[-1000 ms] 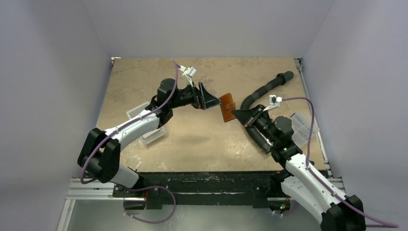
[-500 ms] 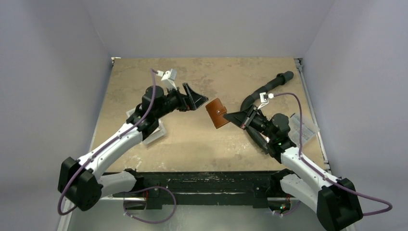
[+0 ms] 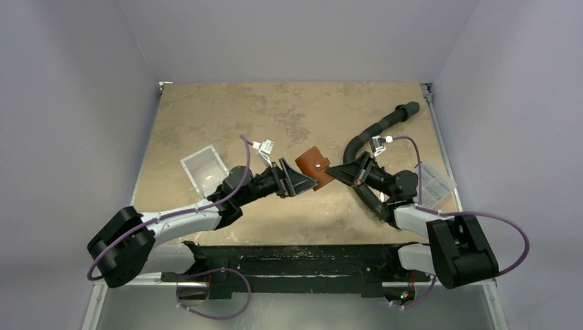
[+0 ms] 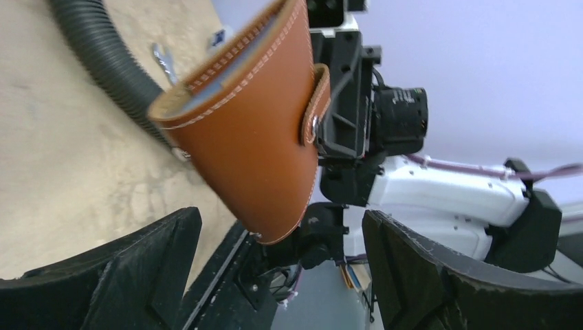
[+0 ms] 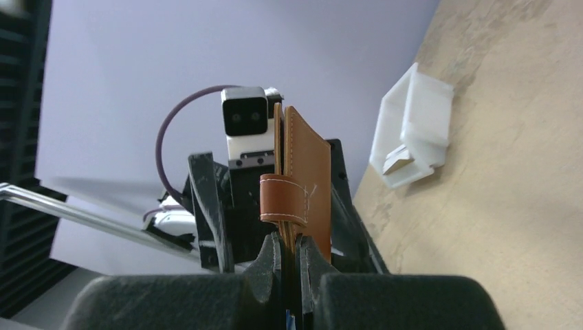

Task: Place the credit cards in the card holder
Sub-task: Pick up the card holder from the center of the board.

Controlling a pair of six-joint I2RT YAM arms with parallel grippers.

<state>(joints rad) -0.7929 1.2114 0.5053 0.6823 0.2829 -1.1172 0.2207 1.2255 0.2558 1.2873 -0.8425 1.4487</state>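
The card holder (image 3: pixel 311 163), a brown leather wallet with a snap strap, hangs above the table at mid-centre. My right gripper (image 3: pixel 329 169) is shut on its edge; in the right wrist view the wallet (image 5: pixel 304 180) stands edge-on from the pinched fingertips (image 5: pixel 273 256). My left gripper (image 3: pixel 306 183) is open and faces it from the left. In the left wrist view the wallet (image 4: pixel 253 134) hangs just above the gap between the wide-set fingers (image 4: pixel 141 265). A pale bluish strip (image 4: pixel 206 85) shows inside the fold. I cannot tell whether it is one of the credit cards.
A clear-and-white plastic box (image 3: pixel 204 167) lies behind the left arm, also seen as a white box (image 5: pixel 414 127). A black corrugated hose (image 3: pixel 377 128) curves behind the right arm. A clear printed packet (image 3: pixel 435 180) lies by the table's right edge.
The left arm has swung down and nearer, uncovering the plastic box, and now faces the wallet from the left. The right gripper has carried the wallet a little nearer and tilted it.
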